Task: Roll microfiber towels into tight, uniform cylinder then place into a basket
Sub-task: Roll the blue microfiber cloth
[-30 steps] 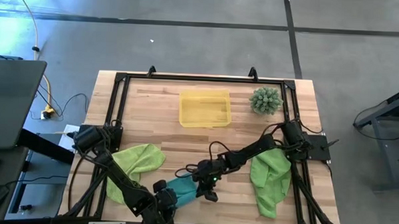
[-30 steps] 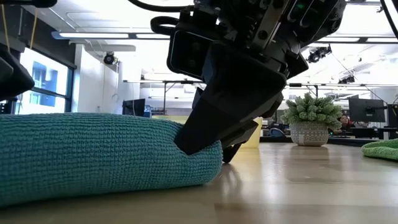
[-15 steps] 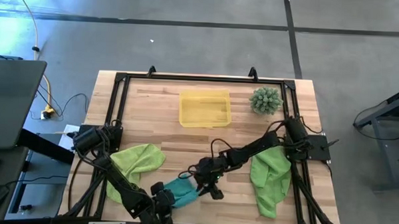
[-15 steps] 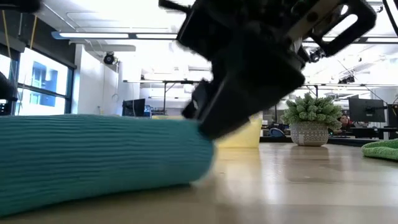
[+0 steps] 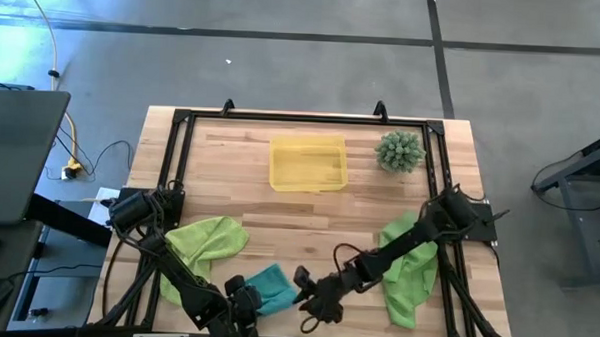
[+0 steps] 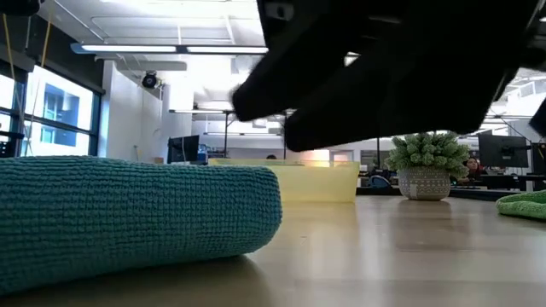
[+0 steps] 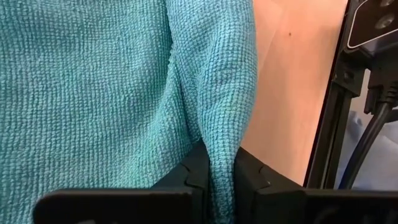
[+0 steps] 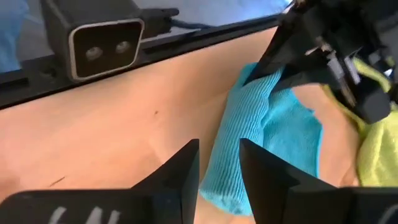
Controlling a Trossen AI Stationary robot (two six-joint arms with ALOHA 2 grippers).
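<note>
The teal microfiber towel (image 5: 273, 285), rolled, lies on the table near its front edge; the low view shows the roll's rounded end (image 6: 256, 209). My left gripper (image 5: 248, 295) is shut on it at its near-left side. My right gripper (image 8: 219, 171) hovers open just right of the roll (image 5: 308, 292), touching nothing, and shows as a dark blur above the table in the low view. Two lime-green towels lie crumpled at the left (image 5: 209, 239) and the right (image 5: 409, 267). The yellow basket (image 5: 307, 162) stands at the far middle. My left gripper pinches a raised fold of the teal towel (image 7: 217, 149) between its two fingers (image 7: 252, 177). The fingers slant down onto it from the table's near-left side. The rest of the towel lies on the wood beyond the fingers.
A spiky green plant in a pot (image 5: 399, 150) stands right of the basket. A black frame (image 5: 182, 119) runs around the tabletop. Bare wood lies between the basket and the towels.
My right gripper has let go of the teal roll's right end. It has gone up and toward the table's near edge while rolling about its own axis. The roll stays lying on the table, its right end now free.
</note>
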